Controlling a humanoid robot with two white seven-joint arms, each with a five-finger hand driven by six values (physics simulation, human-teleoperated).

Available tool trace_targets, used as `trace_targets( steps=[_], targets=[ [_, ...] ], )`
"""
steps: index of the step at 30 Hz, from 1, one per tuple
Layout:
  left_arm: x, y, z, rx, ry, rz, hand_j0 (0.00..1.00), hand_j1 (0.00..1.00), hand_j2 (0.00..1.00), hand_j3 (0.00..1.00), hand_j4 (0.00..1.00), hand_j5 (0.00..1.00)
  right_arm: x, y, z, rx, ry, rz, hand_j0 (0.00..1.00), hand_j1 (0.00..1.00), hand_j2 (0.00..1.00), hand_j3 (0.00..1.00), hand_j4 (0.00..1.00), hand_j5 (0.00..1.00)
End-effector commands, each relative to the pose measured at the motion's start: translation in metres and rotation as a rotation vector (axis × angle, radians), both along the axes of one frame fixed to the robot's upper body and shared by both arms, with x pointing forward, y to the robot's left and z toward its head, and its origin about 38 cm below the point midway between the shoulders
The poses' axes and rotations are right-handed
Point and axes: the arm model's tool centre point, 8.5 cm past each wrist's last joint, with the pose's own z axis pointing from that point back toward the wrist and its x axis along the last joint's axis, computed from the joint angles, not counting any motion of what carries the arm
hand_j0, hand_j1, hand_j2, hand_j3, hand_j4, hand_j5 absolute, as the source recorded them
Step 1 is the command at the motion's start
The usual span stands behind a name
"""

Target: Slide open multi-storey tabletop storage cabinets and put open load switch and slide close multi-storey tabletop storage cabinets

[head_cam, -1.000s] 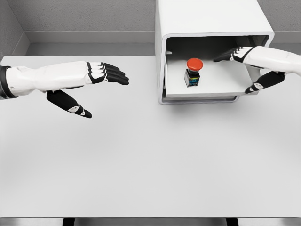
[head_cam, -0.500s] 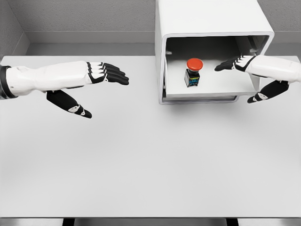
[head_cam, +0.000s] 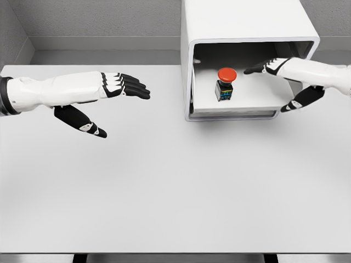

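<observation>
Right hand (head_cam: 285,68) reached deeper into drawer (head_cam: 263,93), open fingers (head_cam: 255,69) right of switch (head_cam: 225,83), apart.

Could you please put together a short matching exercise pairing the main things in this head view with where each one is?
Things:
1. load switch
2. left hand
3. right hand
4. storage cabinet

Places:
A. hovering over the bare table, fingers spread, holding nothing
B. standing at the table's far edge, its drawer slid out
C. upright inside the open drawer, red button on top
D. reaching into the drawer from the right, fingertips near the red button

Pairs: 1-C, 2-A, 3-D, 4-B
</observation>
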Motion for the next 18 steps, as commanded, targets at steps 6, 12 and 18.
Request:
trace_targets(
  steps=[6,12,18],
  targets=[
    [0.000,0.000,0.001,-0.006,0.004,0.001,1.00,1.00,1.00,1.00,1.00,1.00,0.013,0.006,-0.009,0.006,0.006,-0.017,1.00,1.00,1.00,1.00,1.00,1.00],
    [-0.001,0.000,0.001,-0.005,0.003,0.000,1.00,1.00,1.00,1.00,1.00,1.00,0.023,-0.007,-0.001,-0.009,-0.013,-0.064,1.00,1.00,1.00,1.00,1.00,1.00],
    [-0.001,0.000,0.001,-0.005,0.005,0.000,1.00,1.00,1.00,1.00,1.00,1.00,0.013,0.005,0.008,-0.013,-0.037,-0.012,1.00,1.00,1.00,1.00,1.00,1.00]
  ],
)
